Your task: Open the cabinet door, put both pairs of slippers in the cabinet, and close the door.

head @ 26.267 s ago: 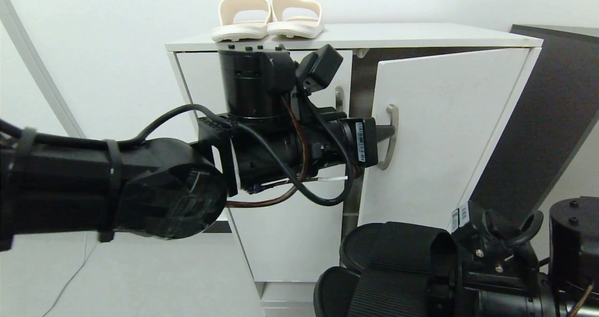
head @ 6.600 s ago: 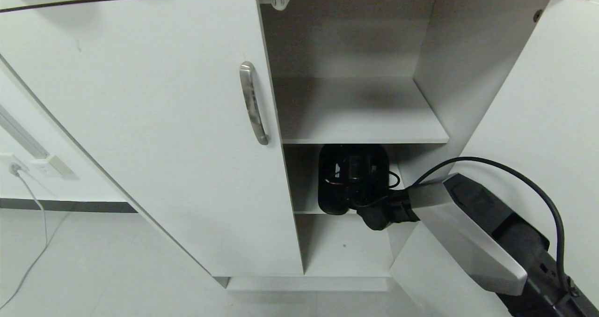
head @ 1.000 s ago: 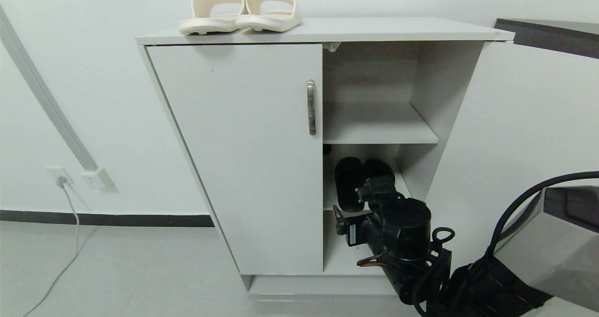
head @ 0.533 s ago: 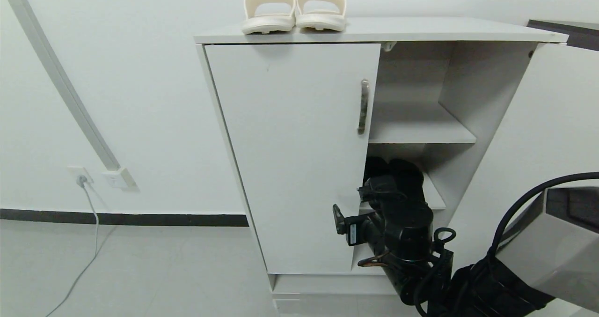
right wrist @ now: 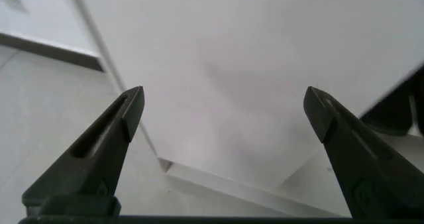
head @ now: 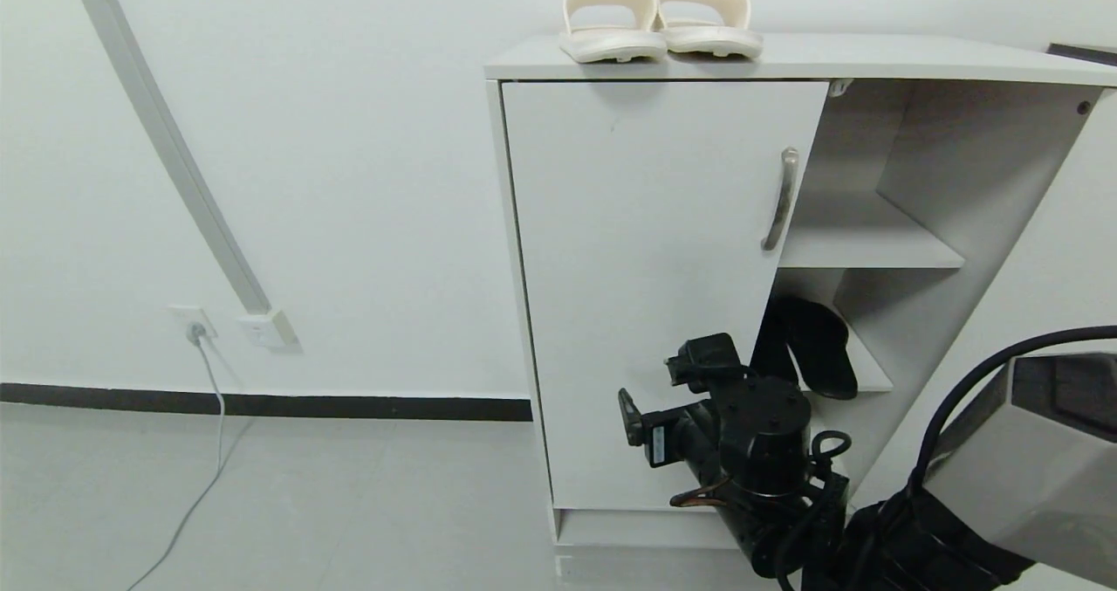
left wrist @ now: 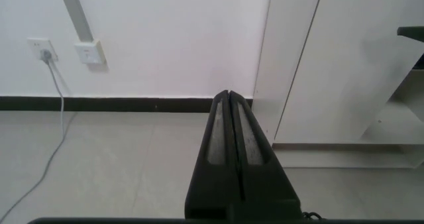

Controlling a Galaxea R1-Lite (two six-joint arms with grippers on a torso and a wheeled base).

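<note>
Nearest, the right gripper (right wrist: 224,95) hangs low in front of the cabinet (head: 873,57). Its two fingers (right wrist: 99,151) are spread wide and there is nothing between them. It faces the lower part of the left door (head: 646,268), near the edge where the opening begins.

The left gripper (left wrist: 228,99) is off to the side, above the grey floor (left wrist: 132,164). Its fingers are pressed flat together and hold nothing, and it points toward the bottom left corner of the cabinet.

Behind the right gripper, the left door is shut, with its metal handle (head: 779,198) upright along the inner edge. The right door (head: 1047,259) stands swung out wide, so the right half of the cabinet is open.

Inside, the black slippers (head: 816,347) lie side by side on the middle shelf (head: 875,374) – their near ends reach the front edge of the shelf, and the shut door hides part of the left one. The upper shelf (head: 864,242) is above them.

The cream slippers (head: 659,19) sit on top of the cabinet, over the shut door. They are side by side and touching, close to the front edge, with their straps upward.

Farthest is the white wall (head: 349,181) – it carries a slanted grey strip (head: 166,137), a socket (head: 194,320) with a cable (head: 196,460) running down to the floor, and a black skirting line (head: 262,403).
</note>
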